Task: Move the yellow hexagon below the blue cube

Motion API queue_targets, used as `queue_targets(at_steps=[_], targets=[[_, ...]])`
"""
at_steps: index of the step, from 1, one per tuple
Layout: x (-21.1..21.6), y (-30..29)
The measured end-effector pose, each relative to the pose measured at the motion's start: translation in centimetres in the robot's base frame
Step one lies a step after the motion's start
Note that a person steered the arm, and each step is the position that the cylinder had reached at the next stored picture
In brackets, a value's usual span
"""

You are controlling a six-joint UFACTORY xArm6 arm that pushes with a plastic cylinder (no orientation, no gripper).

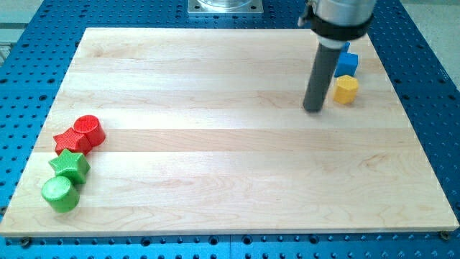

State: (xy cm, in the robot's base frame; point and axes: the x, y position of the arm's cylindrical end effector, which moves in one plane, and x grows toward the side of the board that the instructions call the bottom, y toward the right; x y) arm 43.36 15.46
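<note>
The yellow hexagon point(346, 88) sits near the view's top right, directly below the blue cube point(348, 62) and touching or nearly touching it. The rod partly hides the blue cube's left side. My tip point(314, 109) rests on the board just left of the yellow hexagon and slightly lower, with a small gap between them.
At the view's lower left a red cylinder point(90, 130) and a red star point(72, 140) lie together, with a green star point(70, 165) and a green cylinder point(60, 193) below them. The wooden board point(230, 180) lies on a blue perforated table point(431, 86).
</note>
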Motion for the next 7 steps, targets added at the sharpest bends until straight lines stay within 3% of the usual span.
queue_targets(at_steps=[2,4,5,6,7], targets=[[-0.2,5.7],[-0.9,2.8],[-1.3,6.5],[-1.8,6.5],[-1.8,1.5]])
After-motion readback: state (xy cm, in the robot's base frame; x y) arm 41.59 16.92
